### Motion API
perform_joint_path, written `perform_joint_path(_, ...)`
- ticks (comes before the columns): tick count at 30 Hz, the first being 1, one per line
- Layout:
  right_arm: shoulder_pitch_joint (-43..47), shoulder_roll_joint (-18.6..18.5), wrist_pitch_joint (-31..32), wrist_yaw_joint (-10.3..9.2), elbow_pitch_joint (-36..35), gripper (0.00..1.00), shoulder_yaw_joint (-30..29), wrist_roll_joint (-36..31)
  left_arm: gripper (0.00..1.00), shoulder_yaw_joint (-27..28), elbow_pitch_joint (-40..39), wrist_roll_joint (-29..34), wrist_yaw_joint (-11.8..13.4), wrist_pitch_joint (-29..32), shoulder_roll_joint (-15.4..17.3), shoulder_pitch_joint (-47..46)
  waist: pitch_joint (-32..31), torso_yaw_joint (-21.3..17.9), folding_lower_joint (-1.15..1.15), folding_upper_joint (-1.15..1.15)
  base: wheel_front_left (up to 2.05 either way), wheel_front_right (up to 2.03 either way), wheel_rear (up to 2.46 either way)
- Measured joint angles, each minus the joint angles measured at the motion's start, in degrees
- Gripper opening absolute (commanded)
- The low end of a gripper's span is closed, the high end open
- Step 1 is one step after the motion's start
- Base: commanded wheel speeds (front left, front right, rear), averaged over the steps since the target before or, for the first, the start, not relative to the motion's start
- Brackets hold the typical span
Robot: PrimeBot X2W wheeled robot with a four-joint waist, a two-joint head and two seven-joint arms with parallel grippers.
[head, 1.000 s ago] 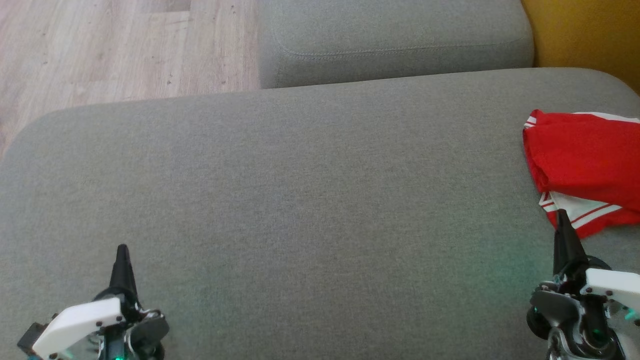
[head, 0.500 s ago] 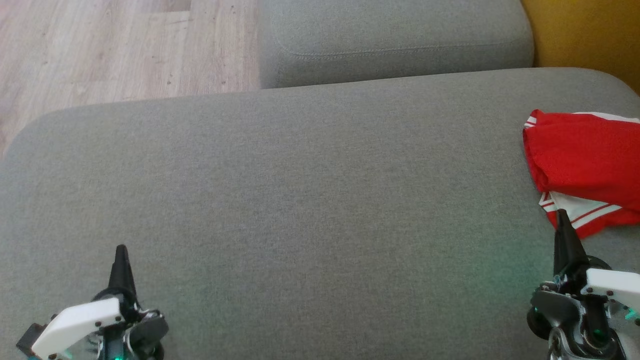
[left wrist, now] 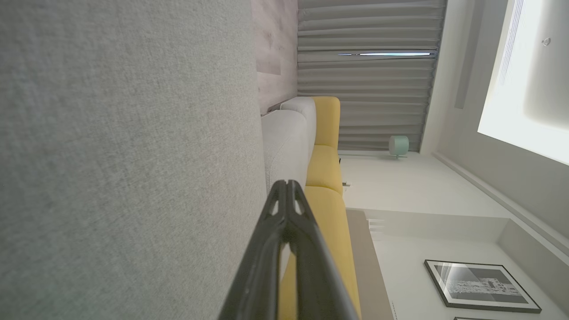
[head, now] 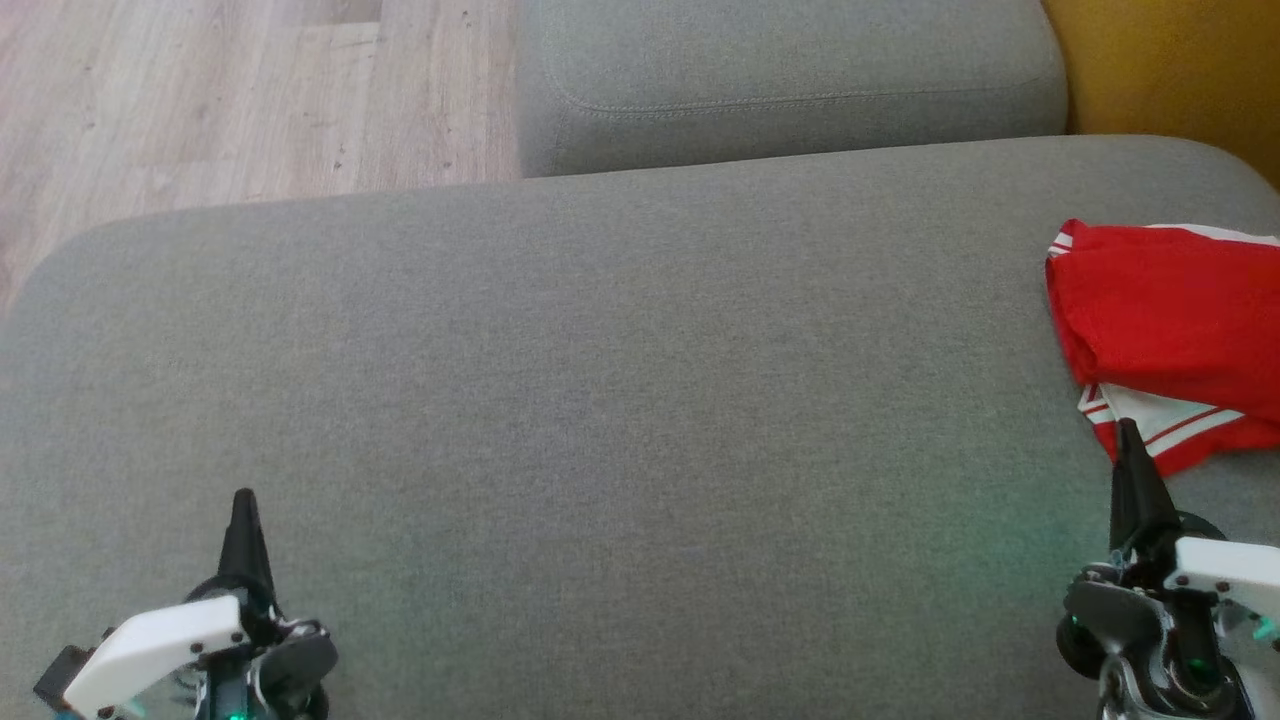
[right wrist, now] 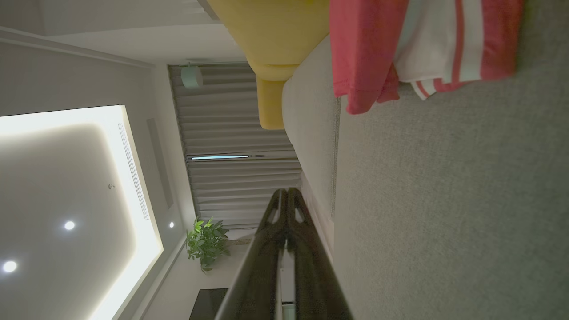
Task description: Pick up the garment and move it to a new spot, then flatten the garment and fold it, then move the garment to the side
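The garment [head: 1170, 320] is red with white stripes and lies bunched at the right edge of the grey sofa seat [head: 620, 380]. Its folded edge also hangs at the top of the right wrist view as red and white cloth [right wrist: 400, 49]. My right gripper [head: 1127, 432] is shut and empty, its tip just in front of the garment's near striped corner, above the seat. At the lower left my left gripper [head: 243, 500] is shut with nothing in it, far from the garment. The wrist views show the left fingertips [left wrist: 286, 184] and right fingertips [right wrist: 286, 192] pressed together.
A second grey cushion [head: 790, 80] sits behind the seat. Wooden floor [head: 240, 90] lies to the upper left and a yellow sofa part [head: 1170, 60] at the upper right. The seat's left edge curves down near the floor.
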Motion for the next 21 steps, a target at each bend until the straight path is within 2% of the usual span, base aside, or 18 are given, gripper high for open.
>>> perform_joint_path(21,0.0,0.0,0.1,0.00,0.0,0.00,-0.3,-0.1,0.00,0.2,0.0,0.4,0.0,0.1,-0.2,0.0,0.0,0.0,0.00,0.00,0.00,0.00,0.00)
